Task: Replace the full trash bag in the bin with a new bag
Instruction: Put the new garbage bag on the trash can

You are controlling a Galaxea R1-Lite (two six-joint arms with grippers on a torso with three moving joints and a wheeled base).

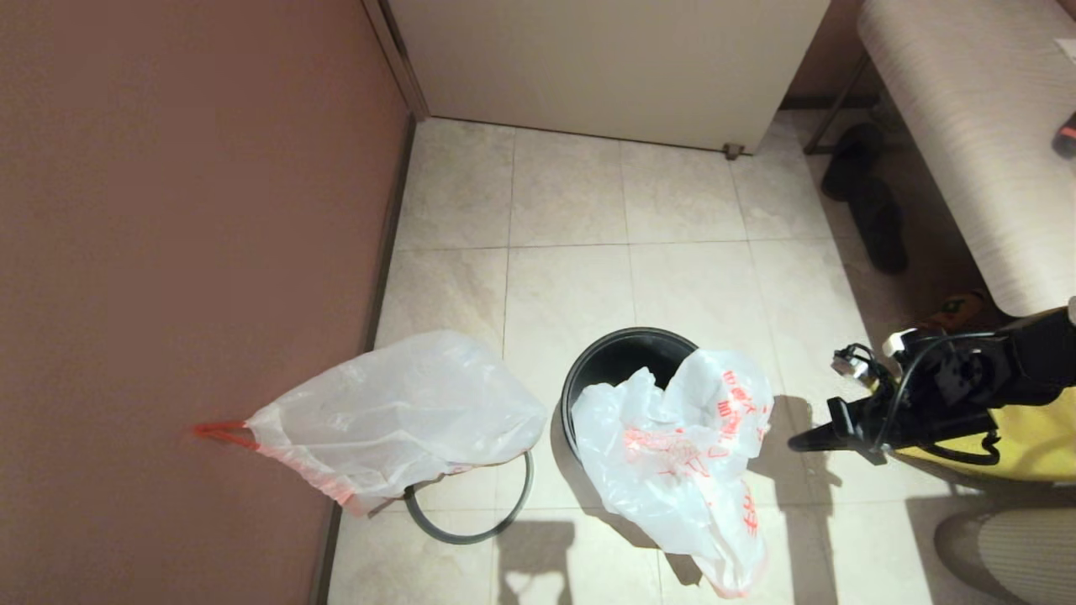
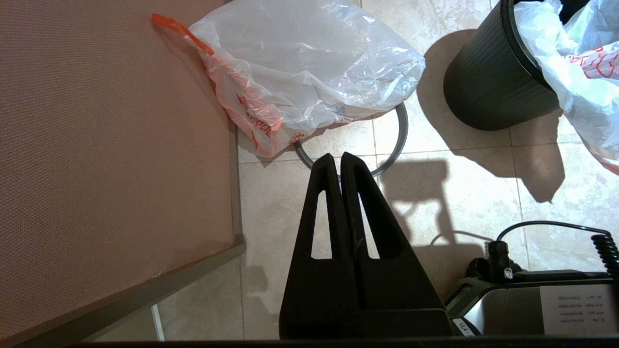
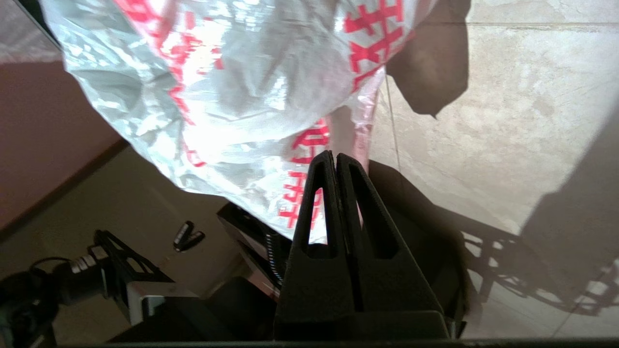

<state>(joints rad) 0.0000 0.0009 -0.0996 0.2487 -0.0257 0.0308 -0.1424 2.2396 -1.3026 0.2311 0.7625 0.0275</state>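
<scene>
The full trash bag [image 1: 395, 416] lies on the floor by the brown wall, its red drawstring [image 1: 220, 431] pointing at the wall. It covers part of the grey rim ring [image 1: 471, 528]. The black bin [image 1: 622, 357] stands upright beside it. The new bag [image 1: 672, 454], with red print, is draped over the bin's near rim and down onto the tiles. My right gripper [image 1: 799, 440] is shut and empty, just right of the new bag [image 3: 232, 87]. My left gripper [image 2: 337, 157] is shut and empty above the floor, near the ring [image 2: 401, 130] and the full bag [image 2: 309, 72].
A brown wall [image 1: 185, 252] runs along the left and a white cabinet [image 1: 605, 59] closes the back. At the right are a bench [image 1: 975, 134], black shoes [image 1: 866, 202] and a yellow fabric bag [image 1: 1034, 437]. Bare tiles [image 1: 630, 218] lie behind the bin.
</scene>
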